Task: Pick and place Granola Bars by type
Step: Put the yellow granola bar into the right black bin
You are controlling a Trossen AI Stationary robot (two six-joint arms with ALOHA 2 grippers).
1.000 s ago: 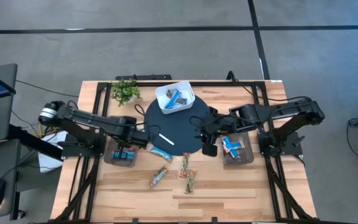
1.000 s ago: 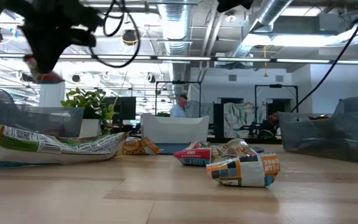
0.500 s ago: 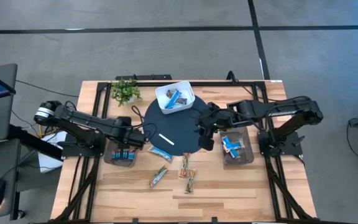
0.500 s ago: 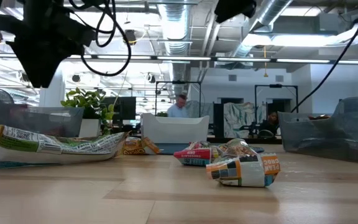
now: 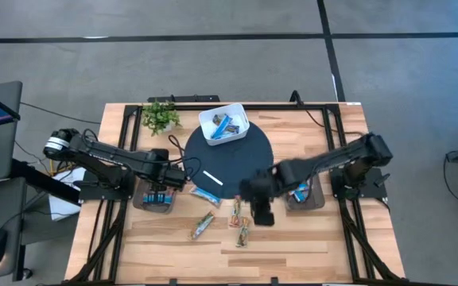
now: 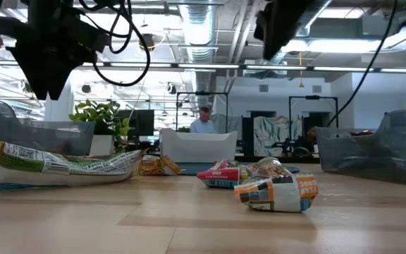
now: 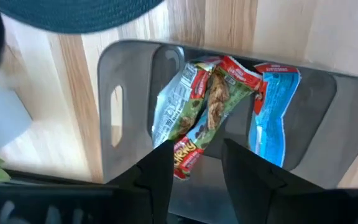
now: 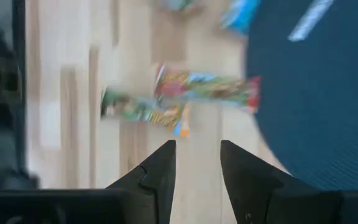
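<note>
Right gripper (image 5: pixel 261 213) swung off mat to table front, now over loose bars; fingers spread, empty. Left gripper (image 7: pixel 194 163) still over left bin (image 7: pixel 107 112), fingers apart, empty.

Nearest targets: two multicoloured bars (image 8: pixel 207 86) (image 8: pixel 143 109) just ahead of right gripper, end to end, long axes along finger line. Right arm nearer.

Count, high view: four loose bars on table — three multicoloured, one blue (image 5: pixel 206 195) at mat (image 5: pixel 237 155) edge. Left bin: three bars. White box (image 5: pixel 223 124): some, number unclear.

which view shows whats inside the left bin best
The left wrist view: it looks straight into the left bin, showing green-and-red bars and a blue bar. The high view shows it small, partly under the left gripper; the low view only its wall.
</note>
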